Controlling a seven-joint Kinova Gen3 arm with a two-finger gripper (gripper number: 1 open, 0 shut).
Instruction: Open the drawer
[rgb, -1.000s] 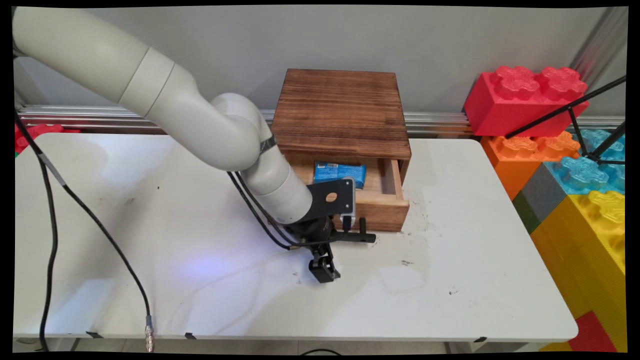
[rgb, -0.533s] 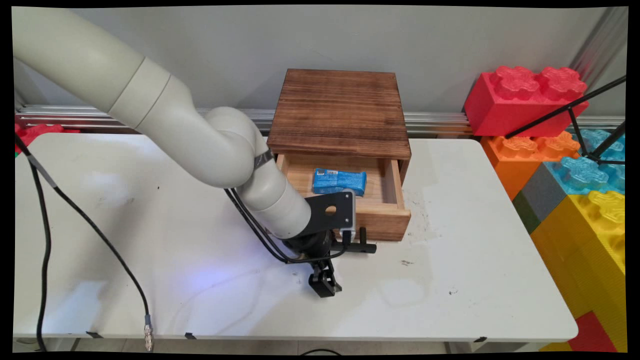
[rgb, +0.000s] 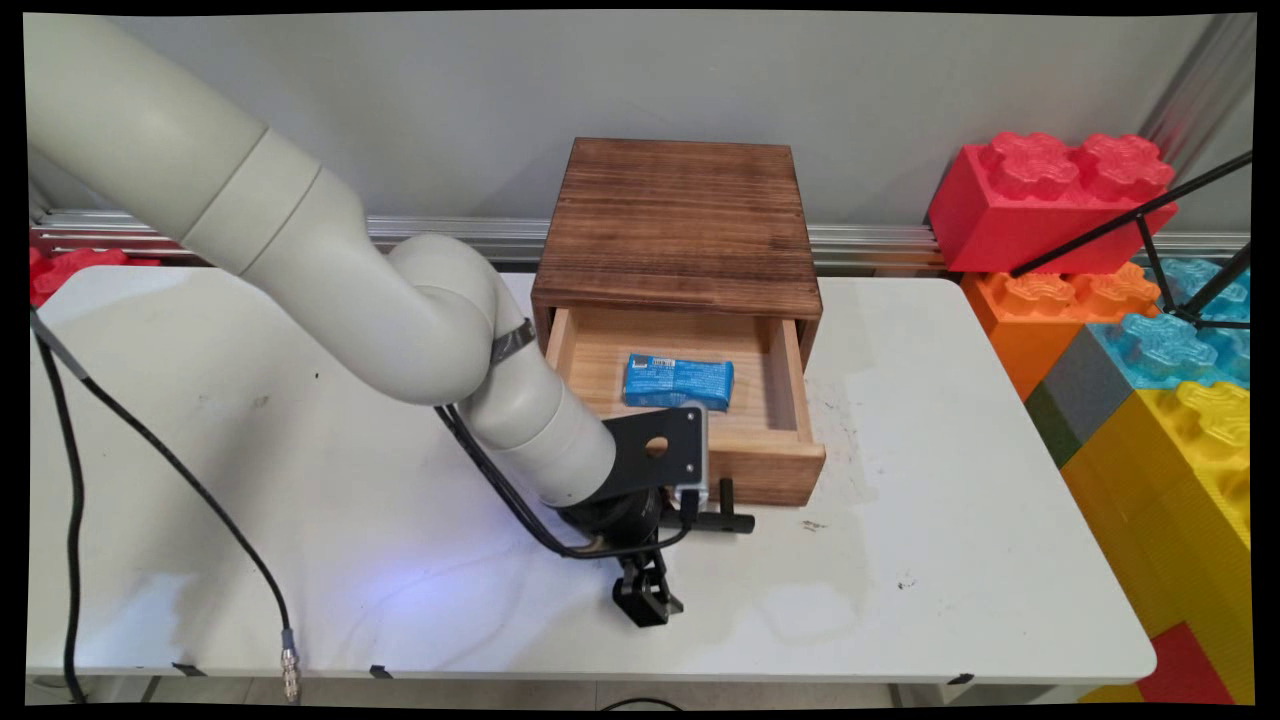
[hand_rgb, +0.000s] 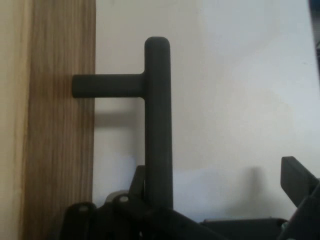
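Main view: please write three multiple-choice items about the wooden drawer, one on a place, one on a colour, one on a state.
1. Where does the blue packet lie?
A) on a red block
B) inside the drawer
C) on the table

2. What colour is the drawer's handle?
A) black
B) red
C) white

3. In what state is the drawer?
A) fully shut
B) pulled out
C) lying upside down

Answers:
1 B, the packet rests on the drawer's floor, between its walls.
2 A, the bar at the drawer's front is black.
3 B, the drawer juts out from under the wooden box and its inside shows.
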